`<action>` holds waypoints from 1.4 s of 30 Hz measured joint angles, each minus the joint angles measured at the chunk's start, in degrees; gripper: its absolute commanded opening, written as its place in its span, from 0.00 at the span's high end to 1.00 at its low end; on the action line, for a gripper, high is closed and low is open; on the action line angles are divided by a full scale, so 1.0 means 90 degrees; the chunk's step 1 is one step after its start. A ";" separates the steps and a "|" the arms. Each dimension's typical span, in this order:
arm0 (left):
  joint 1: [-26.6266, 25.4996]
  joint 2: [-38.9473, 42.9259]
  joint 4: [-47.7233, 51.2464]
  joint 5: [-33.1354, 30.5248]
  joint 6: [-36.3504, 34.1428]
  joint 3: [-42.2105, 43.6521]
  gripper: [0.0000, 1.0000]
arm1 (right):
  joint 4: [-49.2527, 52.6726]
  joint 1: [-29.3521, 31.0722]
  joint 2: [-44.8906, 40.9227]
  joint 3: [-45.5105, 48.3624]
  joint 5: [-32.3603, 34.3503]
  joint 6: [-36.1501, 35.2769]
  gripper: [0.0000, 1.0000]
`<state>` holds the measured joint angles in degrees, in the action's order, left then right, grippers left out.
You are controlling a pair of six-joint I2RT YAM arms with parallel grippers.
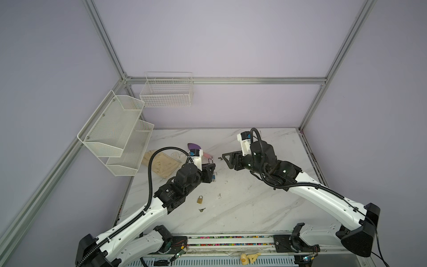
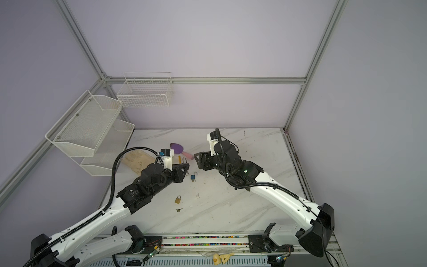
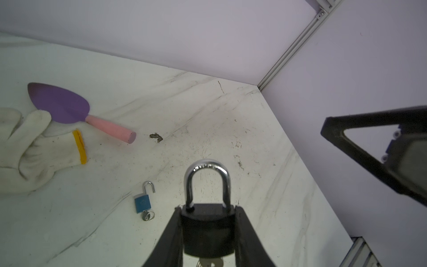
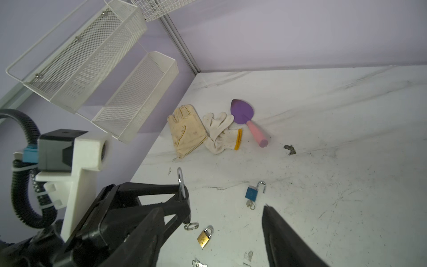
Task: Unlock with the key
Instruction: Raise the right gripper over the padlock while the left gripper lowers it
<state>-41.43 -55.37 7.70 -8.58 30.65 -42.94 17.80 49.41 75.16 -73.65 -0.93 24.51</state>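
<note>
Left tool (image 3: 208, 209): jaws part closed, clamping the body of the black padlock (image 3: 208, 233) from both sides, lifted off the worktop (image 1: 254, 208), left of centre.
Black padlock: silver shackle (image 3: 207, 171) seated in the body, pointing away from the tool.
Key ring (image 4: 191, 226): hangs just under the held padlock; I cannot tell whether a key sits in its keyhole.
Right tool (image 1: 227, 160): jaws wide apart, holding nothing, just right of the left tool, not touching it.
Blue padlock (image 3: 143, 203): on the worktop near the left tool, shackle swung open, key in its base.
Brass padlock (image 4: 204, 238): lies nearer, shackle closed, loose keys (image 1: 202, 210) just beside it.
Writing: stamped marks on the silver shackle, too small to read; emblems on the blue and brass faces, unreadable.
</note>
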 measured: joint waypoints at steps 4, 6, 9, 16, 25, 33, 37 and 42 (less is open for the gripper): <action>-0.0469 -0.0097 -0.0576 -0.0296 -0.1008 0.0374 1.00 | 0.0483 -0.0002 0.0233 -0.0311 0.0000 -0.0119 0.29; -0.0678 -0.0199 -0.0930 -0.0449 -0.1460 0.0515 1.00 | 0.0712 -0.0002 0.0398 -0.0471 0.0002 -0.0163 0.28; -0.0882 -0.0393 -0.1491 -0.0670 -0.2008 0.0709 1.00 | 0.0998 -0.0002 0.0682 -0.0661 0.0007 -0.0199 0.28; -0.1117 -0.0937 -0.2421 -0.1052 -0.2730 0.0855 1.00 | 0.1591 -0.0002 0.1037 -0.0928 0.0233 -0.0209 0.28; -0.1234 -0.0996 -0.2766 -0.1258 -0.3007 0.0860 1.00 | 0.1965 -0.0002 0.1360 -0.1241 0.0675 -0.0265 0.27; -0.1239 -0.1003 -0.2834 -0.1319 -0.3101 0.0886 1.00 | 0.2166 -0.0002 0.1625 -0.1489 0.0896 -0.0359 0.27; -0.1239 -0.1005 -0.2863 -0.1341 -0.3198 0.0913 1.00 | 0.2310 -0.0036 0.1795 -0.1644 0.0967 -0.0432 0.26; -0.1241 -0.1005 -0.2924 -0.1341 -0.3286 0.1010 1.00 | 0.2475 -0.0221 0.1909 -0.1770 0.0940 -0.0542 0.26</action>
<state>-52.60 -64.42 -18.61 -20.64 1.08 -33.85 40.07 47.42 92.33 -89.58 7.53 19.64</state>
